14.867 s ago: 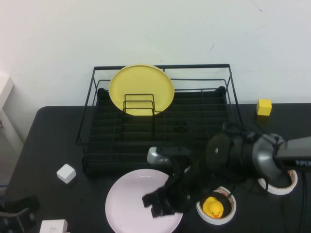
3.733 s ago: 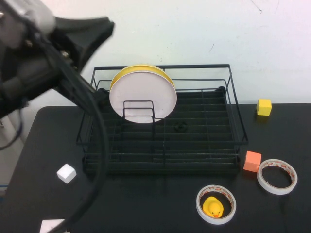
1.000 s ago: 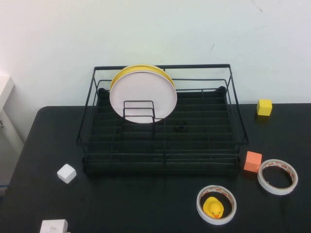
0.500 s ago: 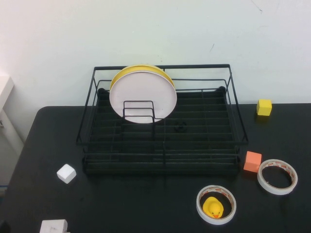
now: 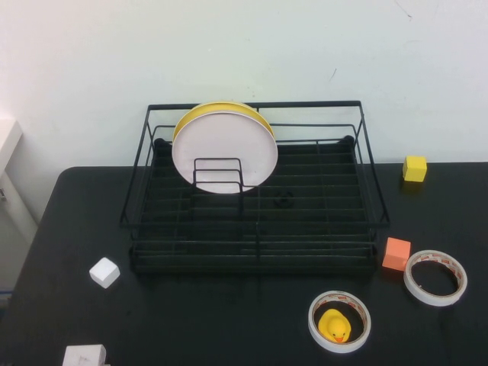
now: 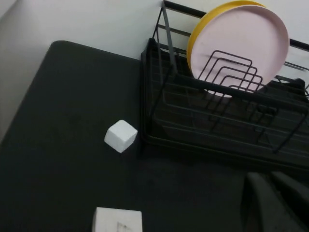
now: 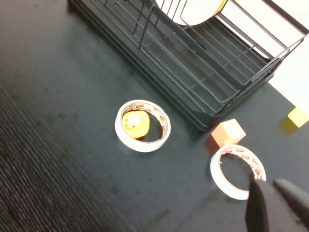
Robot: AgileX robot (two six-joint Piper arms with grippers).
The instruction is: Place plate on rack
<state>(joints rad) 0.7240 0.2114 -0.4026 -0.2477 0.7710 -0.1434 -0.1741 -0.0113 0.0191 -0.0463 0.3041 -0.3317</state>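
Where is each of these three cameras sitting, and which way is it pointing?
High view: raised on the robot's side, angled down at the rack and pink plate; no arm shows.
Left wrist view: above the table, facing rack and plate; shut left gripper shows.
Right wrist view: above the tape rolls, facing the duck; shut right gripper shows.
All share the rack.

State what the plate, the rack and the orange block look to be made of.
Plate: pale pink, smooth with a soft sheen, likely plastic or glazed ceramic; the look cannot settle which.
Rack: thin black rods joined in a grid, apparently coated metal wire.
Orange block: matte with blunt edges, possibly foam or painted wood.
Left gripper and right gripper, both shut, are parked away from all three.
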